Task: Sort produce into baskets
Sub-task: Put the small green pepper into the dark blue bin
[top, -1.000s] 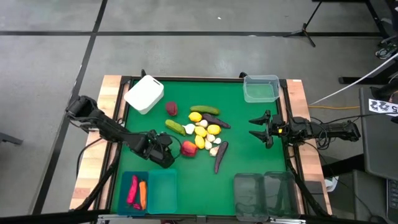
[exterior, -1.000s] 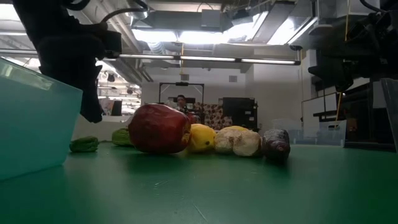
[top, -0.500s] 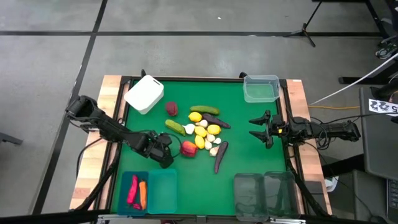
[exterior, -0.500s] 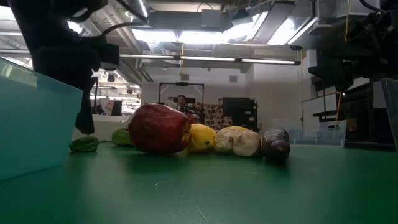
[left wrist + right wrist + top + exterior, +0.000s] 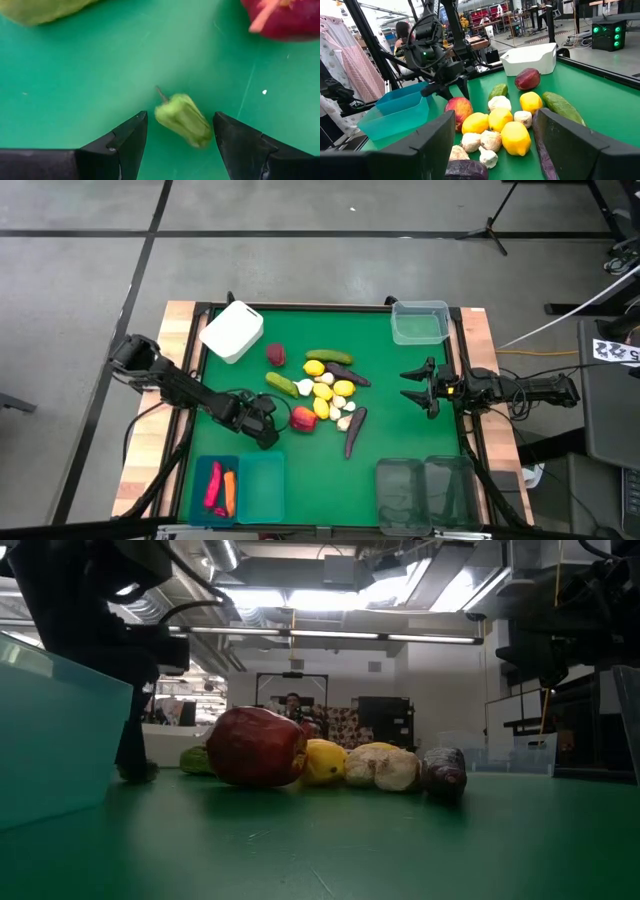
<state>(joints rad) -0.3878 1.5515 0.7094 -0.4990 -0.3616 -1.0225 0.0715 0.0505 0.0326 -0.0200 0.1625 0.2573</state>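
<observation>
A small green vegetable (image 5: 184,120) lies on the green mat. My left gripper (image 5: 180,137) is open, with one finger on each side of it and a little short of it. In the high view this gripper (image 5: 264,432) points steeply down just left of a red fruit (image 5: 304,418). In the low view its finger (image 5: 130,745) reaches the mat and hides most of the green piece. The rest of the produce (image 5: 325,388) lies heaped at the mat's middle. My right gripper (image 5: 415,387) waits open and level at the right edge.
A white box (image 5: 232,331) stands far left and a clear tub (image 5: 420,321) far right. Two teal bins (image 5: 262,488) sit near left, the left one holding red and orange pieces (image 5: 220,488). Two dark clear bins (image 5: 425,492) sit near right. A green cucumber (image 5: 282,384) lies close by.
My left gripper has come down to the mat, its open fingers now standing on either side of the small green vegetable. The vegetable and the pile have kept their places.
</observation>
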